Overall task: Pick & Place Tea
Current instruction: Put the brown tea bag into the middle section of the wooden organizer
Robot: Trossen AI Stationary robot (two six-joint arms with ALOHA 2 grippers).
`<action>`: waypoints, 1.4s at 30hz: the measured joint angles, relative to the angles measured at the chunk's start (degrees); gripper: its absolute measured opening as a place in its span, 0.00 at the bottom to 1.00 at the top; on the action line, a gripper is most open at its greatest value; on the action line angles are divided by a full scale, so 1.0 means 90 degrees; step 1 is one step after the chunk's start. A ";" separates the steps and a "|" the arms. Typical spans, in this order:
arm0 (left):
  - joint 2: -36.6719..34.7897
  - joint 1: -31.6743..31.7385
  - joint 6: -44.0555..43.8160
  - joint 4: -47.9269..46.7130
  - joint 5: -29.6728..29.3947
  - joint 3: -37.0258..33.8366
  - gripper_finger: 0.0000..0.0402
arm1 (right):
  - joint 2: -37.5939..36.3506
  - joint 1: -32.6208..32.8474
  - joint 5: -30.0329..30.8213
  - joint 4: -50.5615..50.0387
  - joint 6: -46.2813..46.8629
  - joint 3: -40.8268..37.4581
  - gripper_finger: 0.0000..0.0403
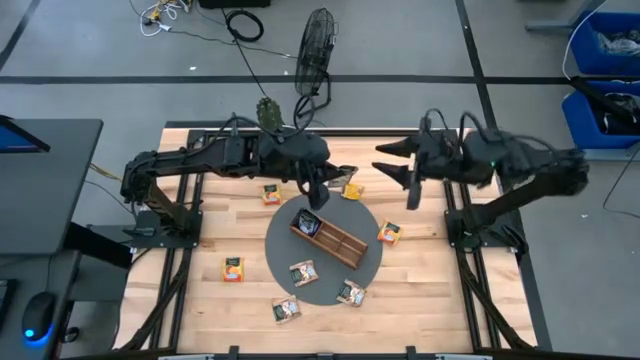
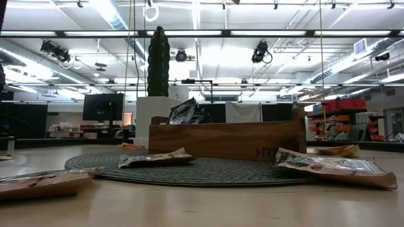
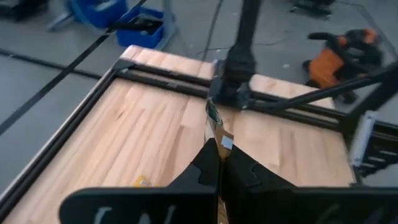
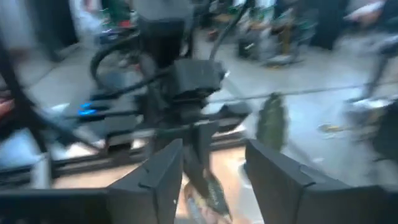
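**Left gripper pinching a tea packet above the tray; right gripper spread wide**

- Left gripper (image 1: 318,192): hangs over the far-left end of the wooden tray (image 1: 335,243), near the middle of the table (image 1: 200,290). Its fingers (image 3: 205,171) are pressed together on a thin tea packet (image 3: 215,127), held edge-on and sticking out past the fingertips. The held packet is clear of the table.
- Right gripper (image 1: 398,167): raised toward the table's far edge, right of centre, just beyond the round grey mat (image 1: 370,265). Fingers (image 4: 158,171) stand wide apart with nothing between them. Its wrist view looks across at the left arm and the packet it carries.
- Tray: sits diagonally on the mat; a dark packet (image 1: 307,222) stands in its far-left compartment, also showing above the tray wall in the low view.
- Loose packets: two on the mat's near part (image 1: 304,272) and (image 1: 351,293); one at the mat's right rim (image 1: 389,233); one on bare wood toward the left (image 1: 233,269); one by the near edge (image 1: 286,309); two by the far side of the mat (image 1: 271,193) and (image 1: 351,188).
- Cactus (image 1: 267,111): in a pot at the table's far edge.
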 joint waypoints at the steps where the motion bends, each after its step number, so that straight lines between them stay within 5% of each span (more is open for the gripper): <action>1: -0.0002 0.0000 0.0130 0.0098 0.0136 0.0000 0.01 | 0.0016 -0.0134 -0.0359 -0.0234 0.0098 0.0082 0.48; 7: 0.0000 -0.0005 0.0831 0.0433 0.0756 0.0000 0.01 | 0.0354 -0.0832 -0.1922 -0.0952 0.0495 0.0273 0.50; 16: 0.0000 0.0002 0.1123 0.0429 0.0825 0.0000 0.01 | 0.1018 -0.1182 -0.3110 -0.1007 0.0552 0.0273 0.45; 42: 0.0005 0.0000 0.1121 0.0128 0.0835 0.0000 0.01 | 0.1058 -0.1187 -0.3131 -0.1299 0.0332 0.0273 0.12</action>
